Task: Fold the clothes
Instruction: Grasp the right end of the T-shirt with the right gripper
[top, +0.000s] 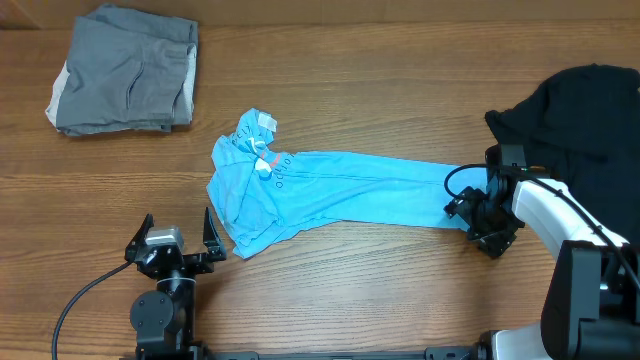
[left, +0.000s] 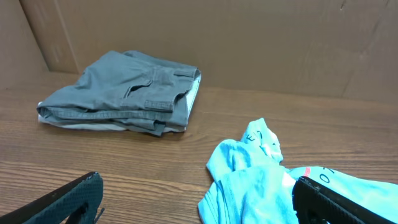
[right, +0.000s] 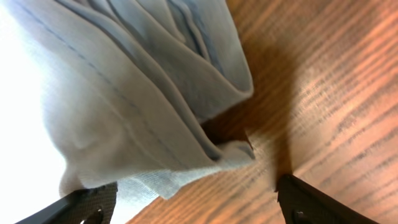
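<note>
Nearest, the left gripper (top: 180, 228) has its jaws spread wide and empty, with the bunched end of the light blue T-shirt (top: 330, 190) just beyond to its right. The shirt stretches across the table (top: 380, 290) to the right gripper (top: 472, 216), whose jaws stand apart around its hem. Farther back lie a black T-shirt (top: 585, 110) and a folded grey garment (top: 125, 70).

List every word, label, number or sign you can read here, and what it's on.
"E": dark letter on a fold of the light blue T-shirt, left wrist view.
"O": dark letter by its pink mark; the rest is crumpled.
Overhead lettering: too small to read.
Grey folded garment, black garment: no text seen.
</note>
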